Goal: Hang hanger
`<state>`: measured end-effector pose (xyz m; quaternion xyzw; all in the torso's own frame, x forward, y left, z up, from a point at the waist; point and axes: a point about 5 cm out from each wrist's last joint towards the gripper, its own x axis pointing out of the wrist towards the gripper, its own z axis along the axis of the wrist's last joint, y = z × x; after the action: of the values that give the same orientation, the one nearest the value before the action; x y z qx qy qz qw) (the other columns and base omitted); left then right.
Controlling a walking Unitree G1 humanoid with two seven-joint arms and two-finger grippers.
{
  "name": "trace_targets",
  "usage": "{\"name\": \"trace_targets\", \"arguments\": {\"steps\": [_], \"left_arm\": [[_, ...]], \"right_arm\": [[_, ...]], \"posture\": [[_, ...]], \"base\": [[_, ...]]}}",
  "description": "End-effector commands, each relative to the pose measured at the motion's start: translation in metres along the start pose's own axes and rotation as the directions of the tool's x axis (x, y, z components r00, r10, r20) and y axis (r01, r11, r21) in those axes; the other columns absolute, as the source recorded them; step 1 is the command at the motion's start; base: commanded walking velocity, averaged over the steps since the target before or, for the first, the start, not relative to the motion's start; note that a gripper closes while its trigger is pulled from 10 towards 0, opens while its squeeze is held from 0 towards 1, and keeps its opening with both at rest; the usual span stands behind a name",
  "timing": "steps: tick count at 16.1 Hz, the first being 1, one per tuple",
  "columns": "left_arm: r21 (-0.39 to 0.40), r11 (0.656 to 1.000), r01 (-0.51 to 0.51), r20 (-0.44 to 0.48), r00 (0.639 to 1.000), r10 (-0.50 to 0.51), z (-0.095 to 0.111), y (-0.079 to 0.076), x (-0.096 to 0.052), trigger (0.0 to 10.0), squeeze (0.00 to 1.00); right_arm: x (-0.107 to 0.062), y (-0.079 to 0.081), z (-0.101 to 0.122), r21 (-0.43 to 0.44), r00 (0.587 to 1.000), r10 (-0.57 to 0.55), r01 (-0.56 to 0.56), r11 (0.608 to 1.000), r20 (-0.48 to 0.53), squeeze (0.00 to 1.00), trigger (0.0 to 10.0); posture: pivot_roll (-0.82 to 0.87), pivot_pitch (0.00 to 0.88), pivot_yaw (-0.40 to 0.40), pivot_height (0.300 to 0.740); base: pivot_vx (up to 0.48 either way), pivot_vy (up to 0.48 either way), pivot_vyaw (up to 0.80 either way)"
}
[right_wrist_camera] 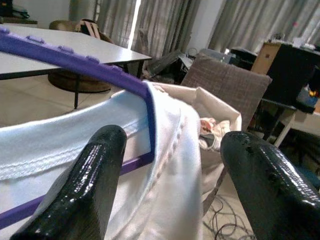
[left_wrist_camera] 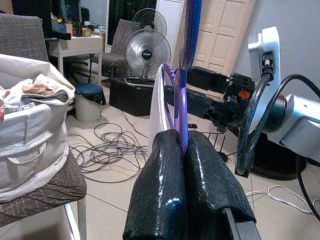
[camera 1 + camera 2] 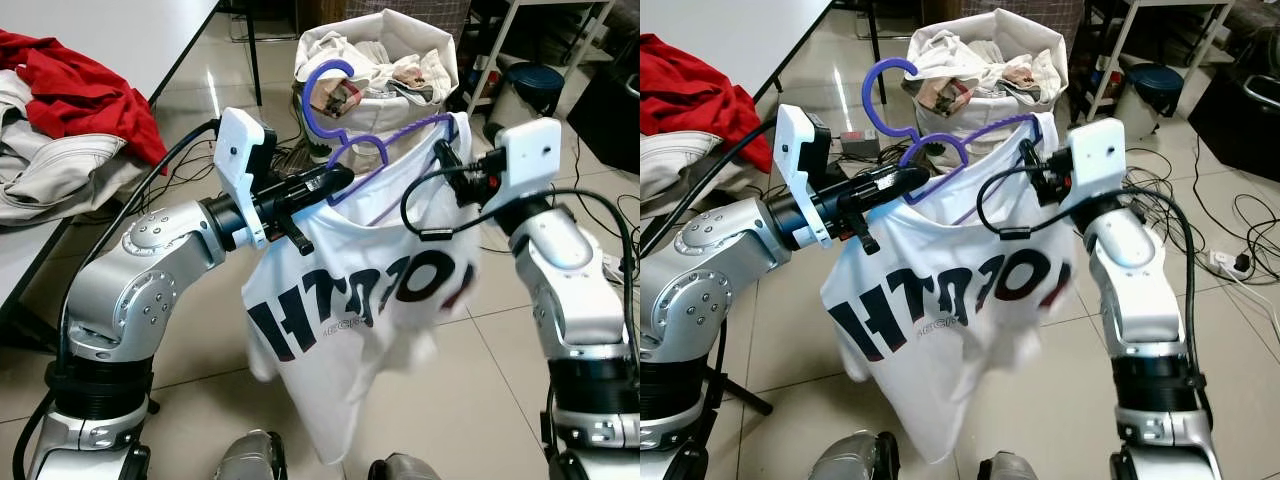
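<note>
Mid-frame: left pincer [image 3: 335, 180] clamped on purple hanger [image 3: 345, 130]; right pincer [image 1: 175, 175] spread apart around its shirt-covered end.

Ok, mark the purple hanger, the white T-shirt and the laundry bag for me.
purple hanger [image 3: 318, 98], left eye view, on the curve of its hook.
white T-shirt [image 3: 350, 290], left eye view, on the black lettering at its front.
laundry bag [image 3: 985, 108], right eye view, on its pale front wall.

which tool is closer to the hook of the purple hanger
Left. The left tool is shut on the purple plastic hanger just below its hook. The right tool is open at the hanger's far shoulder end, around the white printed t-shirt.
</note>
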<state>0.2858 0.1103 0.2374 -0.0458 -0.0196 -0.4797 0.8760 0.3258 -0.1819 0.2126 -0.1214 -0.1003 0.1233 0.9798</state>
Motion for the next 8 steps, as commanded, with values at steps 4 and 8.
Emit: {"name": "trace_targets", "arguments": {"steps": [4,8], "left_arm": [[0.024,0.999,0.049,0.021,0.999,-0.050,0.0092,-0.0049,0.0008,0.0,0.00],[0.027,0.998,0.057,0.023,0.998,-0.057,0.0102,-0.0054,0.0001,0.0,0.00]], "right_arm": [[0.0044,-0.0050,0.0063,-0.018,0.998,0.049,-0.048,0.999,0.036,0.00,4.8],[0.0053,-0.0036,0.0047,-0.023,0.996,0.082,-0.082,0.996,0.037,0.00,0.0]], "posture": [[-0.07,0.074,0.010,0.740],[-0.07,0.074,0.006,0.740]], "base": [[0.000,0.000,0.00],[0.000,0.000,0.00]]}}
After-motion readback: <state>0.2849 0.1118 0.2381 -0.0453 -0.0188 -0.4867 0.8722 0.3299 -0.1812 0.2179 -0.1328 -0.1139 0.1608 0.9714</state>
